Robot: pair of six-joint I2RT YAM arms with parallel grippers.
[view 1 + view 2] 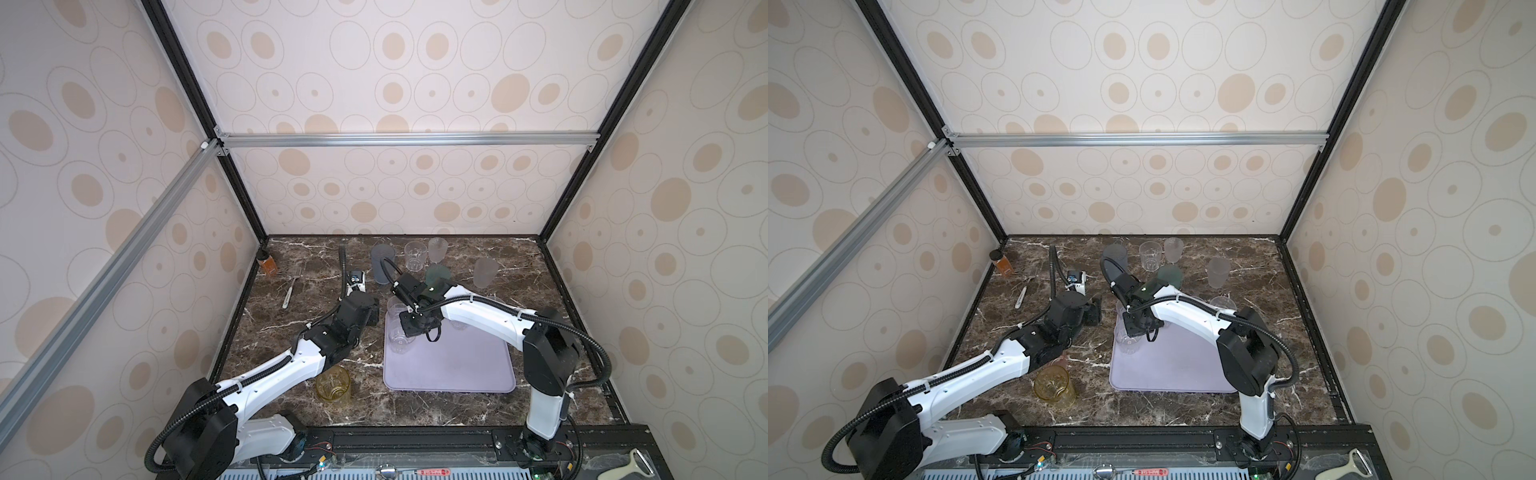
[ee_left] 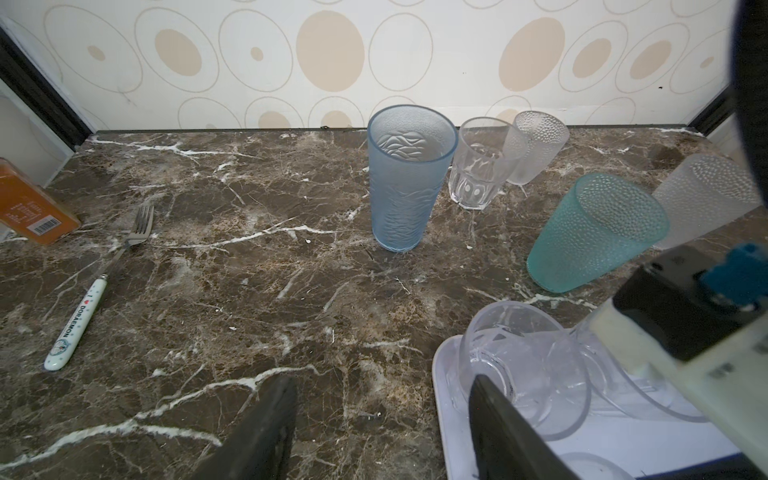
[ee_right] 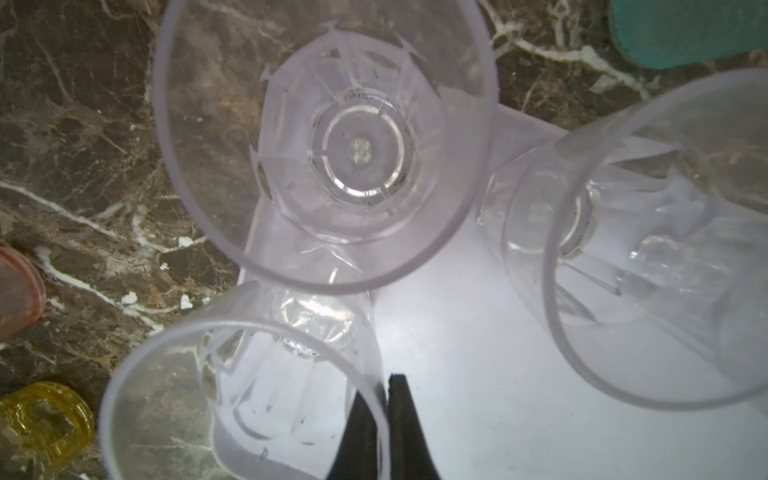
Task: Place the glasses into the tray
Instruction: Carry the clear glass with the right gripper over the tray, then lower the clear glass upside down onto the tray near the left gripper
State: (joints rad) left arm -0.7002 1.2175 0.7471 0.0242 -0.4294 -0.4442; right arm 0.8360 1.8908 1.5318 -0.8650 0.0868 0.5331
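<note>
My right gripper (image 3: 382, 390) is shut on the rim of a clear faceted glass (image 3: 232, 395), one finger inside and one outside, over the far-left part of the lavender tray (image 1: 449, 365). Two more clear glasses (image 3: 324, 141) (image 3: 665, 249) stand in the tray beside it. My left gripper (image 2: 382, 380) is open and empty above the table by the tray's far-left corner (image 2: 446, 415). At the back stand a blue-grey glass (image 2: 405, 187), a clear one (image 2: 478, 166), two frosted ones (image 2: 536, 145) (image 2: 702, 199) and a teal one (image 2: 594, 232). An amber glass (image 1: 332, 384) stands front left, with a pink one (image 3: 16, 286) near it.
An amber bottle with a dark cap (image 1: 267, 264) stands at the far-left corner. A fork with a white handle (image 1: 292, 286) lies near it. Patterned walls close the table on three sides. The right arm (image 1: 490, 316) spans the tray's far edge.
</note>
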